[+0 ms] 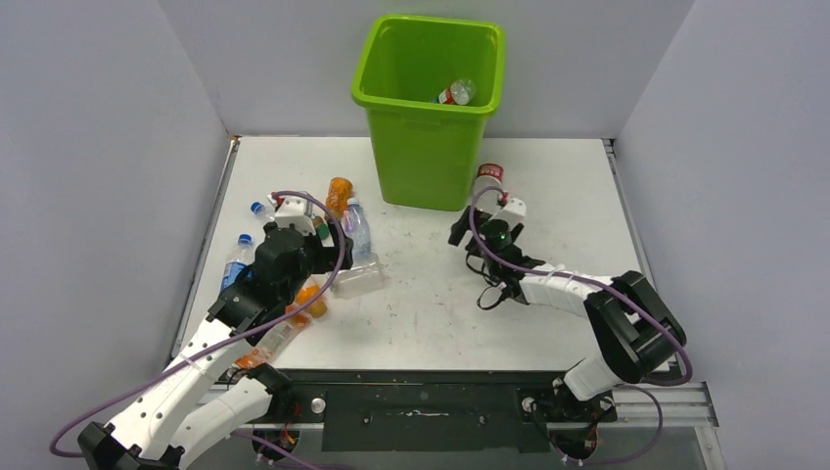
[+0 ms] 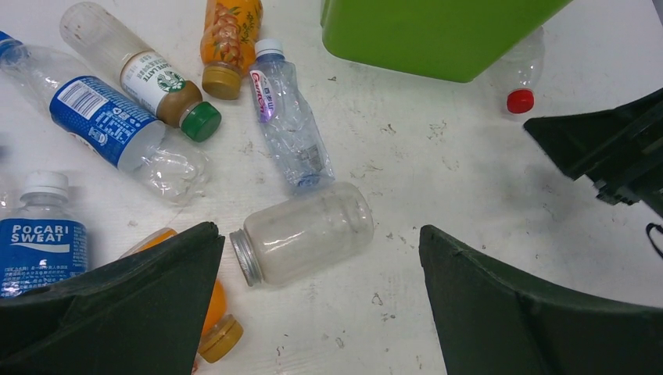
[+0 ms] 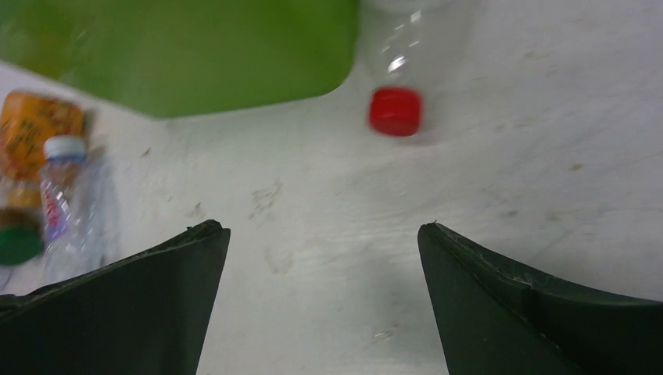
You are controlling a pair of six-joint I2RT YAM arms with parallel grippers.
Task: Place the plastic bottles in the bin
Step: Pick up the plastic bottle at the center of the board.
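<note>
Top view: the bin (image 1: pixel 431 147) stands far back on the table (image 1: pixel 421 313). Most plastic bottles (image 1: pixel 342 195) crowd around the left hand (image 1: pixel 331 243), some hidden under its arm.

Left wrist: fingers wide apart, with a silver-capped clear bottle (image 2: pixel 305 233) lying crosswise just ahead between them.

Right wrist: the right hand (image 3: pixel 322 228) gapes, empty. The red-capped bottle (image 3: pixel 395 111) lies ahead beside the bin, cap nearest, blurred and cut off.

Red-capped bottle (image 3: pixel 395 112) blurred; bin (image 3: pixel 180 55) cropped.

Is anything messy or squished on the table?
Yes. Bottles lie tipped on their sides in a jumble on the left of the table. The blue-label bottle and the thin clear bottle look crumpled. A red-capped bottle lies alone by the green bin. I see no spill.
</note>
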